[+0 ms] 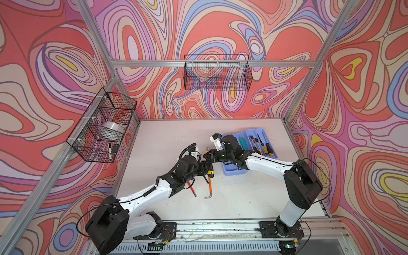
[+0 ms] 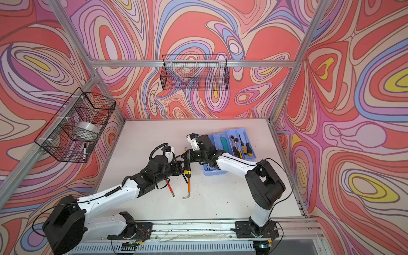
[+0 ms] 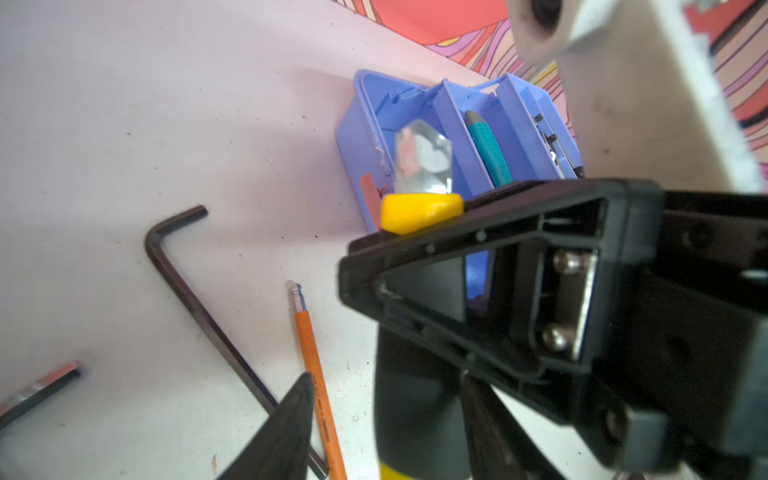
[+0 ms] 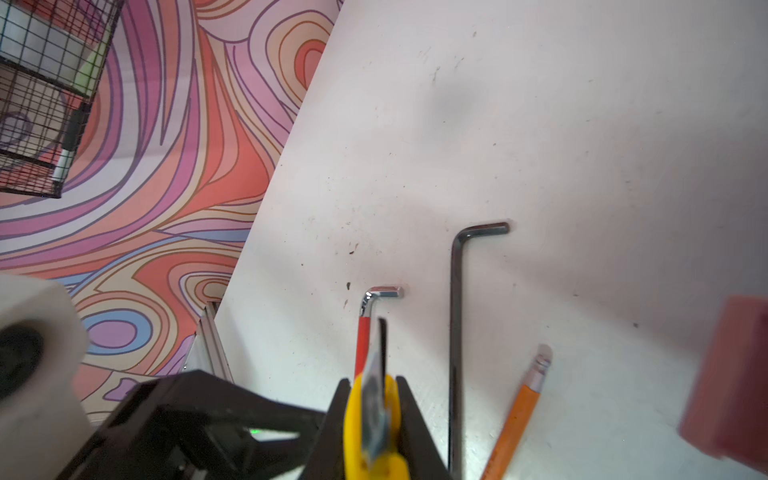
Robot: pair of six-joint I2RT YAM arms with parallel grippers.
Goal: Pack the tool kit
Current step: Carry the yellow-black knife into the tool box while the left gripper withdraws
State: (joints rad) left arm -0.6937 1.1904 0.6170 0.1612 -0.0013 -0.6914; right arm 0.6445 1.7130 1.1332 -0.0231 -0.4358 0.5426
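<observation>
A: Which step? Handover, it seems: right hand (image 4: pixel 370 386) clenched on the yellow tool (image 4: pixel 390 409), left hand (image 3: pixel 386 382) released around its handle.
B: Next: carry it to the blue tray (image 1: pixel 231 171), right of centre in a top view.

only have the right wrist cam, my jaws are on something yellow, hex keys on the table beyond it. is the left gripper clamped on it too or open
Observer: Open. In the left wrist view the left gripper shows a clear gap between one finger and the black handle of the yellow-and-black tool.
Operator: where's the tray, can't see it from here
Observer: The blue tray sits just to the right of the two grippers in both top views, partly hidden by the right arm.
Operator: anything in it
Observer: Yes, several tools lie in its compartments, among them a teal-handled tool.
</observation>
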